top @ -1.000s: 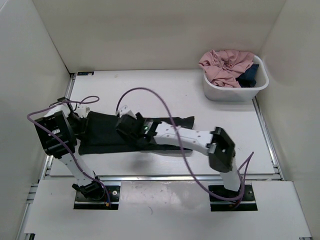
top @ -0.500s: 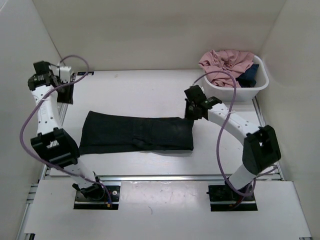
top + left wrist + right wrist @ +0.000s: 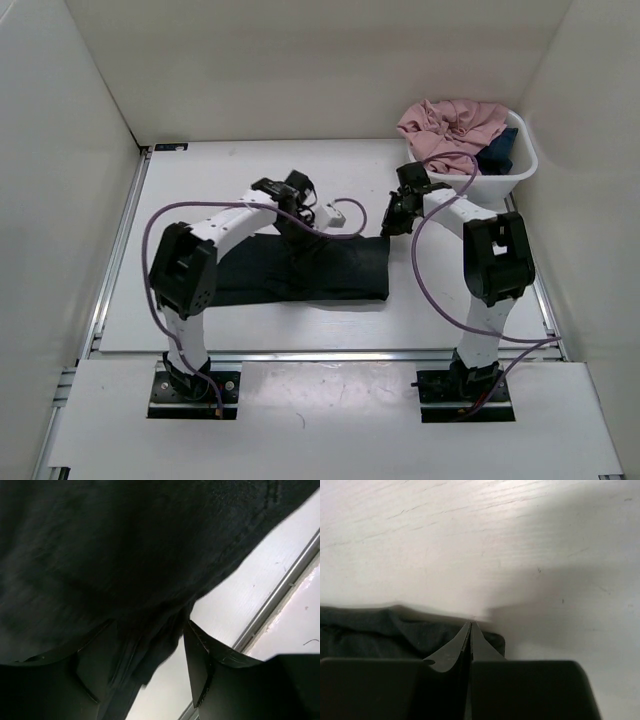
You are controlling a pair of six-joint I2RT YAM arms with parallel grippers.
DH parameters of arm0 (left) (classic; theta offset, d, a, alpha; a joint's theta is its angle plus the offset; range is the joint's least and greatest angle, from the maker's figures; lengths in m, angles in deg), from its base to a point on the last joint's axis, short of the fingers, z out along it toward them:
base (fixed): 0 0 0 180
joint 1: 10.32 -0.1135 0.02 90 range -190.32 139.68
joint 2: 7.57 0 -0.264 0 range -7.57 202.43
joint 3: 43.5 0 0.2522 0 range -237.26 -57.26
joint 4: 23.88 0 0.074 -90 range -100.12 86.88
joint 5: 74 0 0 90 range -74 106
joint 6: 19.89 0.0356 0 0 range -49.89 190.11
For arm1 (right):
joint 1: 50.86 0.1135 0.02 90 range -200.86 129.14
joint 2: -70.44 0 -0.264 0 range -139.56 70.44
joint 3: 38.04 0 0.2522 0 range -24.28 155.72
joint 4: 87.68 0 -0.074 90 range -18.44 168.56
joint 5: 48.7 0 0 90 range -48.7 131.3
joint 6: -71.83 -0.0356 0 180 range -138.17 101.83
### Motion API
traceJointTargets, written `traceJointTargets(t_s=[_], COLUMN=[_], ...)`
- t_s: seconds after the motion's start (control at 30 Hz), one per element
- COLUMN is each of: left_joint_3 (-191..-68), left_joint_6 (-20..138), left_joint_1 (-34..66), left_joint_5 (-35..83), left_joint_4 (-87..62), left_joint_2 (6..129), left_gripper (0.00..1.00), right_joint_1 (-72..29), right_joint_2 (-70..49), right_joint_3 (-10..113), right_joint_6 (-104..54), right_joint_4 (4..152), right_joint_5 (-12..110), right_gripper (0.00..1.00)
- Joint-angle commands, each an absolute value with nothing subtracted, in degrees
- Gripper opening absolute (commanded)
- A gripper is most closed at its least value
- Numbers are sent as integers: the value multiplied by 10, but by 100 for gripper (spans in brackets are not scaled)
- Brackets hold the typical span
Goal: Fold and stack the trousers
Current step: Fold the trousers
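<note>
While the black trousers (image 3: 300,272) lay folded flat across the table (image 3: 250,170), left jaws straddled a cloth ridge, part open, and right jaws sat shut at the far-right corner, grip unclear, presumably readying another fold.

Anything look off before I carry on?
Nothing spilled or damaged. The black soft-fabric trousers lie as a flat strip, but a ridge of cloth is bunched inside the left gripper. The crumpled pink garment heaps above the rim of the white plastic tub.

Plain black trousers (image 3: 335,270); white table (image 3: 230,180); white tub (image 3: 460,187); pink garment (image 3: 450,125); dark blue garment (image 3: 498,155)
</note>
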State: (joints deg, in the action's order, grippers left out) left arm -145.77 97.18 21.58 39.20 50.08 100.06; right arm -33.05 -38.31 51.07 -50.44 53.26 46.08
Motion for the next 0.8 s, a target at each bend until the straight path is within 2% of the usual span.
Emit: traceJointTargets(t_s=[0.0,0.17,0.33,0.47,0.63,0.77], left_joint_3=[-1439,-1358,-1344,-1339,-1344,-1344], left_joint_6=[960,939,929,923,918,918], left_joint_1=[234,240,245,245,245,245], left_joint_5=[389,352,357,367,367,362], left_joint_4=[424,359,346,340,335,335], left_joint_2=[997,1013,1013,1019,1019,1019], left_gripper=[67,64,64,64,64,64], right_joint_1=[-335,-341,-326,-280,-254,-262], right_joint_2=[-400,-380,-226,-131,-108,-153], right_joint_3=[545,557,513,417,279,264], right_joint_6=[-518,-500,-467,-511,-579,-590], right_joint_4=[544,514,497,498,560,577], right_joint_5=[496,469,397,453,519,512], right_gripper=[0,0,0,0,0,0])
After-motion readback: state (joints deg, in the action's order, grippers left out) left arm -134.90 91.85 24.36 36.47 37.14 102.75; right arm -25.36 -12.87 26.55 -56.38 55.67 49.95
